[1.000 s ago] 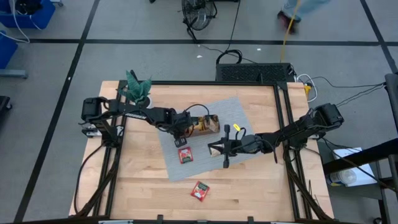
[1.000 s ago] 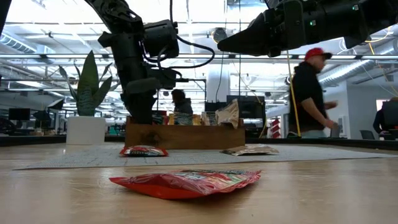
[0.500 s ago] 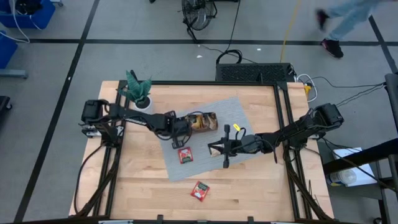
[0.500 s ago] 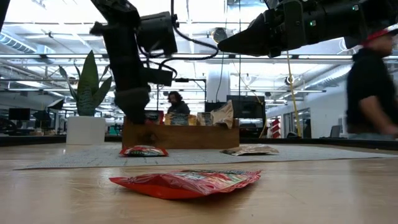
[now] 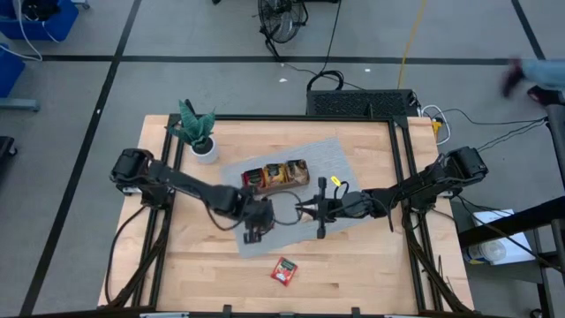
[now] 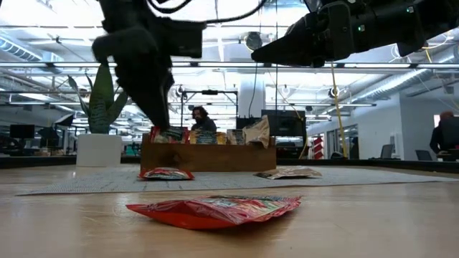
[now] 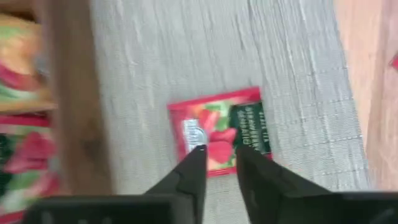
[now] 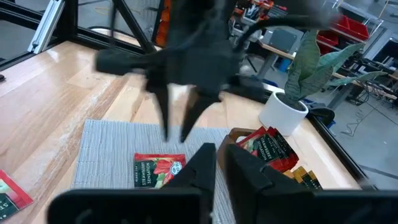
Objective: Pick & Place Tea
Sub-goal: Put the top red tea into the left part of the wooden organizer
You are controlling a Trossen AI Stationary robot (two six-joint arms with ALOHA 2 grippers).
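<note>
A red tea sachet (image 7: 217, 124) lies flat on the grey mat (image 5: 331, 159), also seen in the right wrist view (image 8: 158, 169) and the low view (image 6: 166, 173). My left gripper (image 7: 219, 152) hovers just above it, fingers pointing down and slightly open, not touching (image 8: 177, 127). In the high view the left gripper (image 5: 256, 225) hides this sachet. A second red sachet (image 5: 283, 271) rests flat on the bare wood near the near edge. A pale sachet (image 6: 287, 172) lies on the mat. My right gripper (image 5: 300, 210) hangs shut and high over the mat's middle.
The brown wooden tray (image 5: 275, 175) stands on the mat's far part with several sachets upright in its compartments. A potted plant (image 5: 201, 132) stands at the far left corner. A person (image 6: 445, 140) shows in the room beyond the table.
My left gripper has left the tray and swung toward the near edge, ending over the red sachet on the mat. The tray's compartments, hidden under it before, now show. My right gripper has kept still.
</note>
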